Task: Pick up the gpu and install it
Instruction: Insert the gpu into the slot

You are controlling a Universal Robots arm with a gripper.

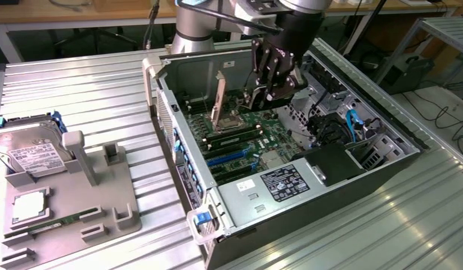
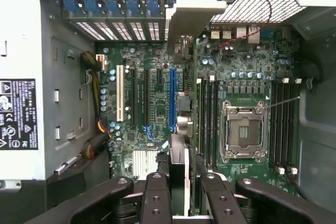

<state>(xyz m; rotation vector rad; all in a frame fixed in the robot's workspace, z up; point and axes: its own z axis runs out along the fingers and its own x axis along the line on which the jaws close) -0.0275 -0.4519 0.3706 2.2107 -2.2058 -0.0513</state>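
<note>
Exterior view puts my pincer (image 1: 270,90) in the upper middle of the frame, lowered into the open computer case (image 1: 188,194) that lies on the ribbed metal table (image 1: 89,90). My fingers are drawn in narrow around the gpu (image 1: 220,95), which I hold on edge: its long pale bracket stands upright just left of my pincer, over the motherboard (image 1: 254,140).

Wrist view looks straight down the card. My fingers (image 2: 156,198) sit at the bottom middle of the frame, clamped on either side of the gpu's thin edge (image 2: 178,153), which runs up the centre of the picture to the bracket end near the case's rear wall at the top. The blue expansion slot (image 2: 172,100) lies just left of the card's edge, close and roughly parallel to it; whether the card's connector already touches a slot I cannot tell, since the card hides its own lower edge. The empty processor socket (image 2: 244,129) is at right of centre.

I judge the pick-up done and the install step in hand: the card is carried over the slot area and not visibly seated. Seating calls for the edge to line up squarely with the slot along its full length, the bracket to meet the rear opening, then a straight, even push down.

On the exterior view's left, a grey holder (image 1: 73,197) with a hard drive (image 1: 28,152) stands well apart.
</note>
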